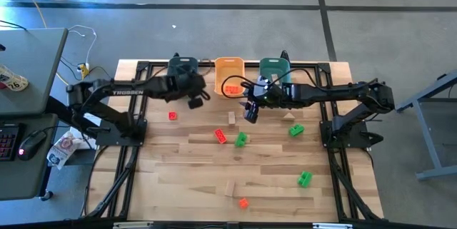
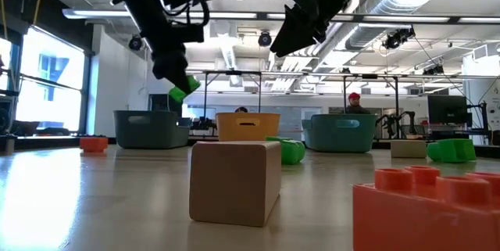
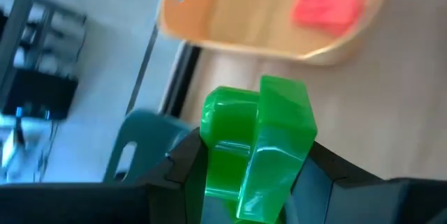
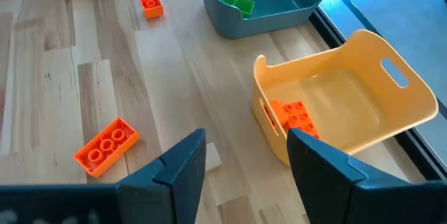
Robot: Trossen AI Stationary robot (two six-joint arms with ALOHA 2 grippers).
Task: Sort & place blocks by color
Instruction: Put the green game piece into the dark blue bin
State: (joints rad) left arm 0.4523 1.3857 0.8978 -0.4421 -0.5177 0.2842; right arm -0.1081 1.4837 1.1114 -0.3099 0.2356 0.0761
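My left gripper [image 1: 194,101] is shut on a green block [image 3: 258,147] and holds it in the air near the left teal bin [image 1: 183,68]; the low view shows the same block [image 2: 183,91] high above the table. That bin holds another green block [image 4: 234,4]. The orange bin [image 1: 228,75] holds a red block [image 3: 328,4]. My right gripper [image 4: 244,165] hangs open above the table in front of the orange bin, with nothing between its fingers. Red [image 1: 221,136], green [image 1: 241,140] and tan [image 1: 231,118] blocks lie flat on the table. My left gripper pinches the green block between its two fingers, one finger [image 3: 185,165] on each of two opposite sides [image 3: 216,175]. The fingers slant downward. The block sticks out past the fingertips, tilted and lifted clear of the table and the bins.
A second teal bin [image 1: 273,68] stands at the far edge, right of the orange one. More blocks are scattered: red [image 1: 172,115], green [image 1: 295,130], green [image 1: 305,179], red [image 1: 243,202], tan [image 1: 230,188]. A black frame runs around the table.
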